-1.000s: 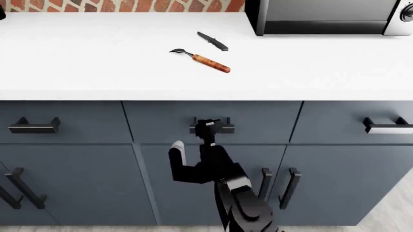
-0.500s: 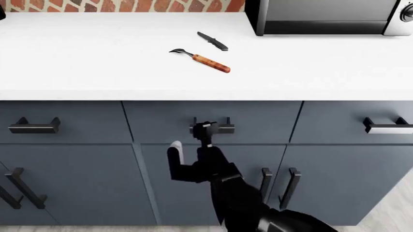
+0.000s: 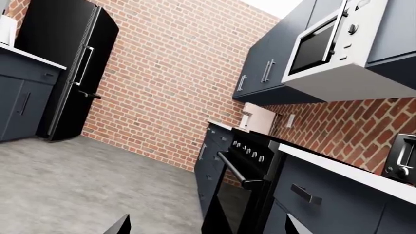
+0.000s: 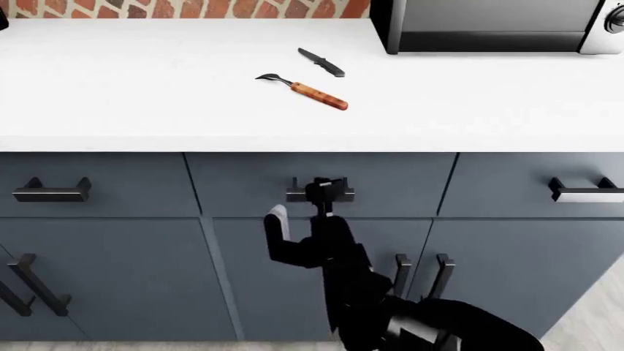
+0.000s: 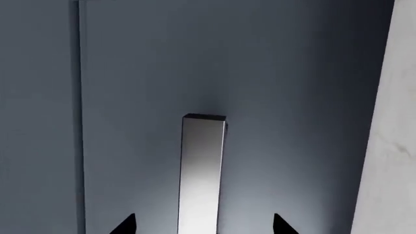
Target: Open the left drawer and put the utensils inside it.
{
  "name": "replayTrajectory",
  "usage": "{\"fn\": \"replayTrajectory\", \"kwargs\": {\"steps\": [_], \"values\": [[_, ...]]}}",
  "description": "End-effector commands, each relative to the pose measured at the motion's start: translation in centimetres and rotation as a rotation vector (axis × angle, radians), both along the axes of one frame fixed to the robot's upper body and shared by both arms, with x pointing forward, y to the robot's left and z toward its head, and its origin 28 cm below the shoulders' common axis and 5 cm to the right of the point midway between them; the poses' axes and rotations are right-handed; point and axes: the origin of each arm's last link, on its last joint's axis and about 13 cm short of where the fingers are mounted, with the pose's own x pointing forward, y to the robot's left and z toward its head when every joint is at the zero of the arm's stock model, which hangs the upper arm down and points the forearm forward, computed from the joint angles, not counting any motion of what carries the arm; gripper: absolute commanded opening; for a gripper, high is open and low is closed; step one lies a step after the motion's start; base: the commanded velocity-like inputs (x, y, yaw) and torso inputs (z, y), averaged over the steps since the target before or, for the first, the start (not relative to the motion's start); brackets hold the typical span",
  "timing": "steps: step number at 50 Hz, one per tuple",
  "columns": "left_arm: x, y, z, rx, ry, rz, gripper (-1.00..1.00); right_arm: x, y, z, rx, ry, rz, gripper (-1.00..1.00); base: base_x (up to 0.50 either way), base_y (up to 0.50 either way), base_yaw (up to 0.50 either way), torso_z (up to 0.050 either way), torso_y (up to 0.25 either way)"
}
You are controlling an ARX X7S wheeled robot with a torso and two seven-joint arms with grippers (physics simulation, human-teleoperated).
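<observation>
The fork (image 4: pixel 304 89), dark head and orange-brown handle, lies on the white counter (image 4: pixel 146 88). The short all-dark knife (image 4: pixel 322 63) lies just behind it. The middle drawer (image 4: pixel 244 183) is shut below the counter edge. My right gripper (image 4: pixel 326 191) is at its horizontal bar handle (image 5: pixel 201 165). In the right wrist view the right gripper (image 5: pixel 202 225) is open, a fingertip on each side of the bar, not closed on it. My left gripper (image 3: pixel 208 226) is open and empty, facing away over the kitchen floor. It does not show in the head view.
A microwave (image 4: pixel 487 25) stands at the counter's back right. More drawers with bar handles (image 4: pixel 51 191) (image 4: pixel 585 191) flank the middle one. Cabinet doors with vertical handles (image 4: pixel 439 281) are below. The left wrist view shows a black oven (image 3: pixel 247 180) and fridge (image 3: pixel 71 73).
My right gripper has shifted slightly right along the drawer handle, and more of the arm has come into the head view. The drawer stays shut; fork and knife have not moved.
</observation>
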Motion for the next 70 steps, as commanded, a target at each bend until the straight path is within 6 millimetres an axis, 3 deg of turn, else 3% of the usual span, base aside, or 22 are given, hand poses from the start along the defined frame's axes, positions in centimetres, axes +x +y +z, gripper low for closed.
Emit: {"fn": "replayTrajectory", "kwargs": {"steps": [1, 39, 70], "values": [[0.04, -0.02, 0.03, 0.001, 0.000, -0.002, 1.00, -0.17, -0.01, 0.00, 0.001, -0.018, -0.026, 1.00, 0.00, 0.00, 0.00, 0.000, 0.000], [0.11, -0.03, -0.07, -0.007, 0.004, -0.001, 1.00, -0.02, 0.50, 0.13, 0.038, -0.059, 0.043, 1.00, 0.00, 0.00, 0.00, 0.000, 0.000], [0.22, -0.06, -0.08, -0.008, 0.007, -0.002, 1.00, 0.77, -0.23, 0.60, -0.003, -0.024, 0.034, 1.00, 0.00, 0.00, 0.00, 0.000, 0.000]]}}
